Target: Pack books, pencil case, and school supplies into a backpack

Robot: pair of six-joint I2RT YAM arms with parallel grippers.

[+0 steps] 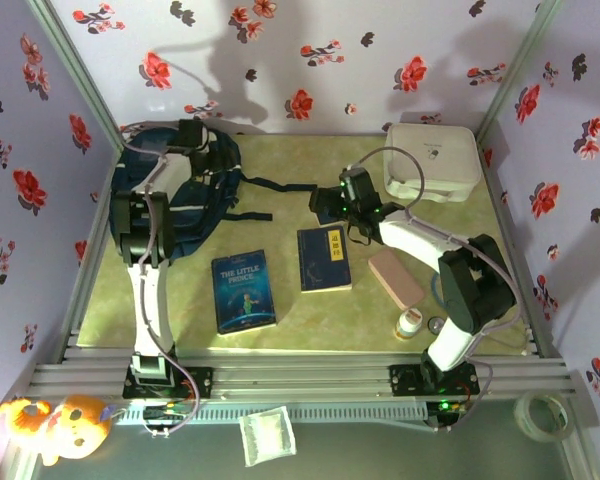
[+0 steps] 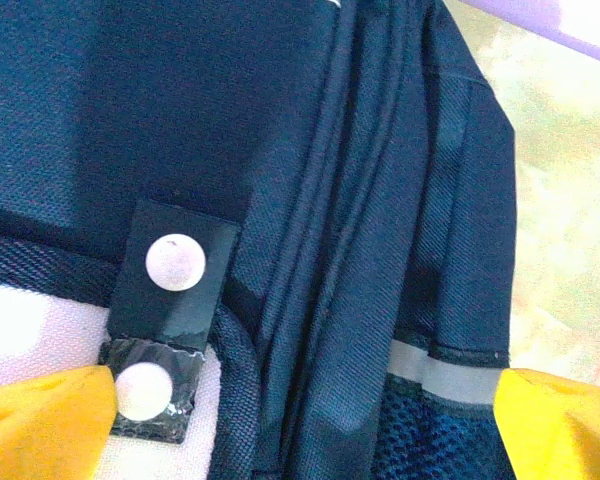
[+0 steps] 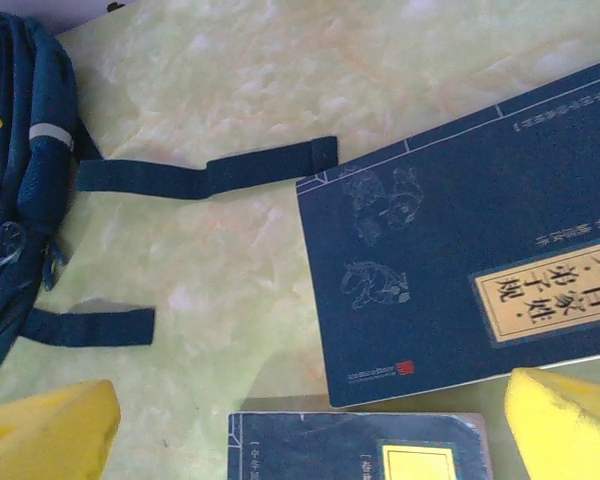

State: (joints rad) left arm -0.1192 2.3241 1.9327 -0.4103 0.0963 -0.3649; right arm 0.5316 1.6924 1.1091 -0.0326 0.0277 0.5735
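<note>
Navy backpack (image 1: 205,205) lies far-left on surface (image 1: 290,320): soft, floppy; best taken by its fabric rim. Over it, left gripper (image 2: 300,430) spread wide. Above labelled book (image 3: 460,260), right gripper (image 3: 300,430) spread: book thin, light, flat; pinch an edge.

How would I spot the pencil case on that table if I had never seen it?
Start at the white rounded box in the far right corner of the table and come toward the near edge. Right of the dark-blue book with the yellow label lies the pencil case, at a slant. It is the only pinkish-tan oblong pouch; the small white bottle beside it is round.
</note>
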